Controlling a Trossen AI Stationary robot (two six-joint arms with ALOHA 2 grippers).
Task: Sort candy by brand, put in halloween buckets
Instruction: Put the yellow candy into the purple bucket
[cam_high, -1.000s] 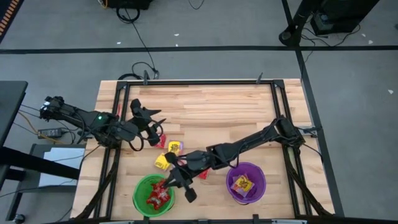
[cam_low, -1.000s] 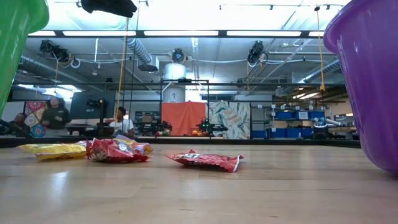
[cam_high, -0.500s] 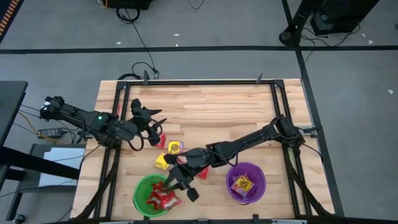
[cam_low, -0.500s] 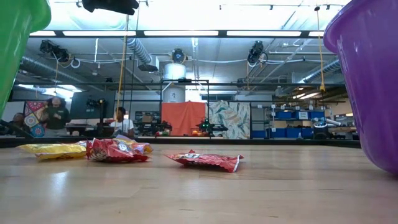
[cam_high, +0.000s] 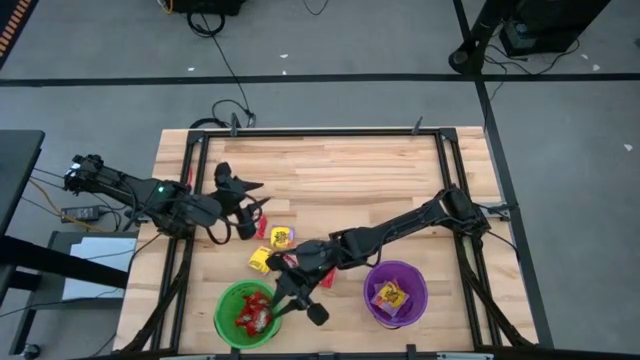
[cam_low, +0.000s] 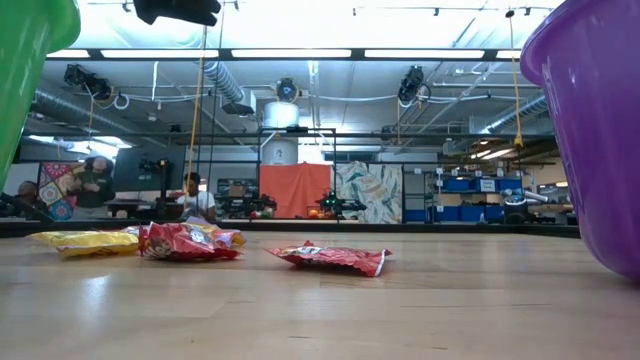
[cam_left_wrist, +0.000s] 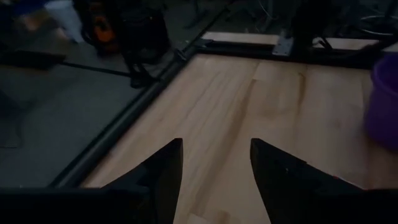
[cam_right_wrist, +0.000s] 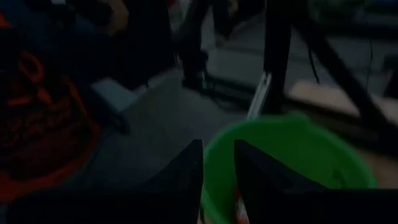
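- The green bucket (cam_high: 247, 313) stands at the near edge of the desk (cam_high: 350, 180) and serves as the landmark here; red candy packets (cam_high: 252, 312) lie piled inside it.
- The right gripper (cam_high: 297, 303) hangs just over the green bucket's rim on the side facing the purple bucket (cam_high: 396, 293); its jaws stand a little apart with nothing clamped between them, as the right wrist view also shows (cam_right_wrist: 217, 171).
- The purple bucket sits beside the green bucket along the same desk edge, with a yellow packet (cam_high: 390, 296) inside.
- Just beyond the green bucket, loose candy lies on the desk: yellow packets (cam_high: 262, 260) and a red packet (cam_low: 330, 257) between the two buckets.
- The left gripper (cam_high: 245, 208) waits farther from the green bucket, past the loose candy, above bare wood; its jaws are apart and empty (cam_left_wrist: 214, 165).
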